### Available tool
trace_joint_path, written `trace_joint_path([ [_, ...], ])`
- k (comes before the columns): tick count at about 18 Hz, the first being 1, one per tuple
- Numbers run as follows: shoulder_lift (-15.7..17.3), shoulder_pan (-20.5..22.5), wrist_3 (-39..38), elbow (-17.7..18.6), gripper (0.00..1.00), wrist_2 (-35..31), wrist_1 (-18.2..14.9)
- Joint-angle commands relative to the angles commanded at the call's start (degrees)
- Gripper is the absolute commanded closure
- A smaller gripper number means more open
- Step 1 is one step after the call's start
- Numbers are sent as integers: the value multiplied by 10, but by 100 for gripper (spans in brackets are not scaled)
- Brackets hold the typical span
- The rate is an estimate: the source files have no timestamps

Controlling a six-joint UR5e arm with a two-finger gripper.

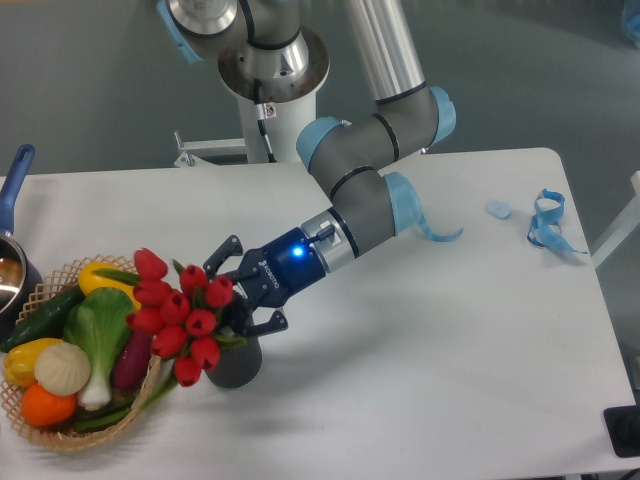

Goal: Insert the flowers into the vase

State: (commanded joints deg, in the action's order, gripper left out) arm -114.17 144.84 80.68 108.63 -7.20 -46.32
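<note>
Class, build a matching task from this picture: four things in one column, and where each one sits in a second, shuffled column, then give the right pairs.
Things:
1. flowers
2. vase
3. wicker basket
4. blue ribbon

Places:
A. right end of the table
B. left front corner, filled with vegetables
C. at the gripper tips, over the vase
D. under the tulip heads

Pairs: 1-C, 2-D, 3-B, 4-A
</note>
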Motion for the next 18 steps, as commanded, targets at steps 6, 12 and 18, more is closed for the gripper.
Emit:
trace_joint_path([
  [6, 17, 7, 32, 0, 0, -75, 3],
  [12, 82, 61, 40, -11, 0, -183, 3],
  [18, 189, 125, 32, -35, 0, -421, -2],
])
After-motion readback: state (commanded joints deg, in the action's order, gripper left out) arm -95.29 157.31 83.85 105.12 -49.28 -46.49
